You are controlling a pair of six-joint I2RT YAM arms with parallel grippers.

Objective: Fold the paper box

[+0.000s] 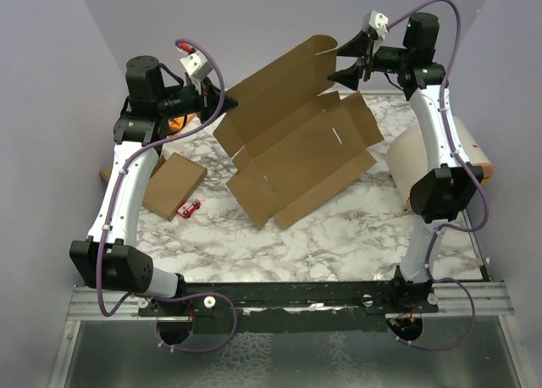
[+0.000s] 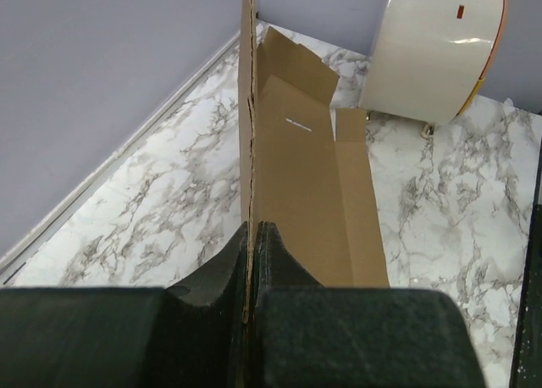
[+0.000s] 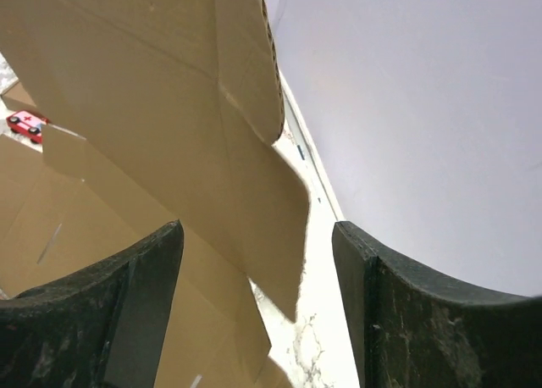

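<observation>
Between my left fingers (image 2: 264, 240), which are pressed together, I am pinching a thin upright panel of the paper box (image 2: 305, 193). From my left wrist it shows edge-on as a narrow brown line with a ragged, fibrous cut. The black pads are matte and slightly grainy, and they cover the exact spot where I grip.

My right fingers (image 3: 148, 278) stand spread, with a rounded flap of the same box hanging in the gap between them. I cannot tell whether either pad touches it. Its cut edge shows the corrugated fluting, and the face is plain tan with soft crease lines.

From above, the box sits mid-worktop toward the far side. Its broad base lies flat, with small slits cut in it, and its far panel is lifted between my two arms. Side flaps splay out at angles.

The worktop (image 1: 339, 244) is glossy white marble-look with grey veins, and lilac walls enclose it. Near my right arm lies a wide pale roll (image 2: 432, 53), smooth and shiny with an orange rim. It is cut off by the frame in my left wrist view and half hidden behind my arm from above. By my left arm a flat brown slab (image 1: 174, 183) lies partly under the arm. Just beside it is a small red toy (image 1: 190, 207) with white markings, too small to read.
</observation>
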